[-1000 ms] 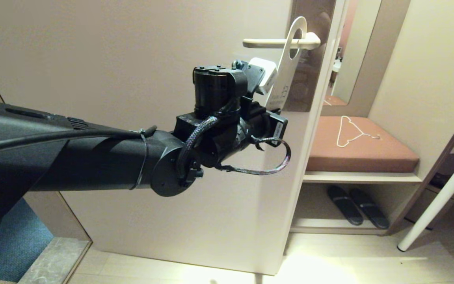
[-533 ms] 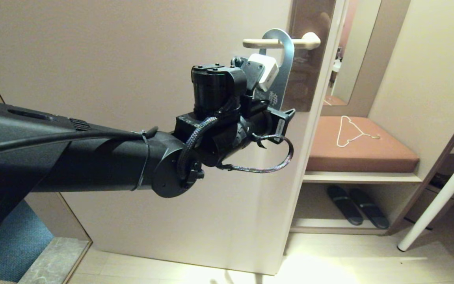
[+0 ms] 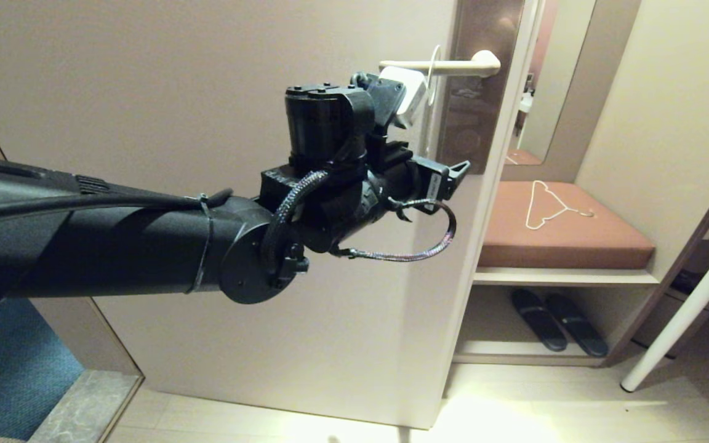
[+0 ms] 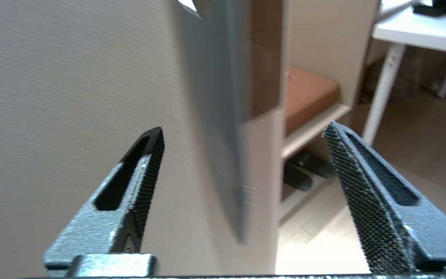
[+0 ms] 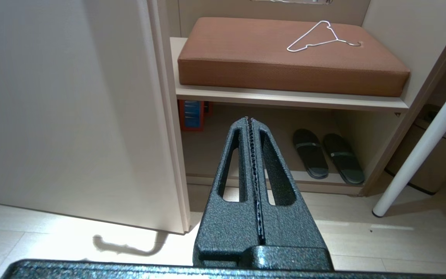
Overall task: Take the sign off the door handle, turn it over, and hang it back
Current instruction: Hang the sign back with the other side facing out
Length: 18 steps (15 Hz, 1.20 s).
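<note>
The sign hangs edge-on from the door handle, untouched between your left hand's spread fingers; your right hand, parked low, is pressed together

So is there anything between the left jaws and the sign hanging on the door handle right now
Nothing visible. The left gripper stands open beside the door, and the sign hangs edge-on in the gap between its jaws, touching neither. The sign's loop is already over the door handle. The right gripper is shut, away from the handle.
</note>
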Tool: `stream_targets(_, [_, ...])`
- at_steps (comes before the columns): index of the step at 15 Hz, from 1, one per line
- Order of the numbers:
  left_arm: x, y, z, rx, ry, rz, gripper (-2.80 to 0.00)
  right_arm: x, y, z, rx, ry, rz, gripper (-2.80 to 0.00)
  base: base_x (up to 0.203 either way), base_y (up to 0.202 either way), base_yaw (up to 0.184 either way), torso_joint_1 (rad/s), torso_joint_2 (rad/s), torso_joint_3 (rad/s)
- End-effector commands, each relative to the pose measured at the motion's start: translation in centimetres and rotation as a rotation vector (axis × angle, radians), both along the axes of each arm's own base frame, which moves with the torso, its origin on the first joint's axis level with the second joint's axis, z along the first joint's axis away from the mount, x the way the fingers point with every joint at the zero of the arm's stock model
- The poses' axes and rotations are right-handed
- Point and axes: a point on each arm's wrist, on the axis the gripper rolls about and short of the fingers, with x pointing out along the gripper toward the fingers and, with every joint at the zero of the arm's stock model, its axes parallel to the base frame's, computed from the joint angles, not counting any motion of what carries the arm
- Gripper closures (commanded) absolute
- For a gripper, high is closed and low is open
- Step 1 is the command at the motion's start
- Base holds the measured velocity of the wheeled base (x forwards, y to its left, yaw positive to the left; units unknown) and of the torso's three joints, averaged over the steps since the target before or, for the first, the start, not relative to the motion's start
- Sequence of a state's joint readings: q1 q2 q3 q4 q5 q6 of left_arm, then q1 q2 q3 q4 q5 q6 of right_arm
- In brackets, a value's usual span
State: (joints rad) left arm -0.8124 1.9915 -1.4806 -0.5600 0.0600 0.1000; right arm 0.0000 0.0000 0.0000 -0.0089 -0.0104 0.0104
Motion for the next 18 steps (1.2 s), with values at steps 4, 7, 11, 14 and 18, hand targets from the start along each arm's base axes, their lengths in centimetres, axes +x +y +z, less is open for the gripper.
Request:
stream_targets(4, [0.4,2.5,2.2,-0.039,-0.039,0.048,-2.8,0.0,0.0,0.0,-0.001,0.0,0.0,0.0,0.0,0.0,0.0,0.0,0.0,0.0])
stream_targets(7, [0.1,3.6,2.9,-0.046,-0.042,0.058,-2.8,0.0,0.0,0.0,0.0,0.0,0.0,0.0,0.0,0.0,0.0,0.0,0.0,0.0])
stream_targets(11, [-1.0,5.1,3.2,-0.077,-0.002,0.036,-2.8,0.0,0.0,0.0,0.0,0.0,0.0,0.0,0.0,0.0,0.0,0.0,0.0,0.0])
stream_targets(14, [-1.7,5.8,3.0,-0.068,0.009,0.037,-2.8,0.0,0.0,0.0,0.0,-0.002,0.0,0.0,0.0,0.0,0.0,0.0,0.0,0.0])
stream_targets(18, [-2.0,6.3,3.2,-0.069,0.004,0.043,0.0,0.0,0.0,0.0,0.0,-0.002,0.0,0.0,0.0,0.0,0.0,0.0,0.0,0.0])
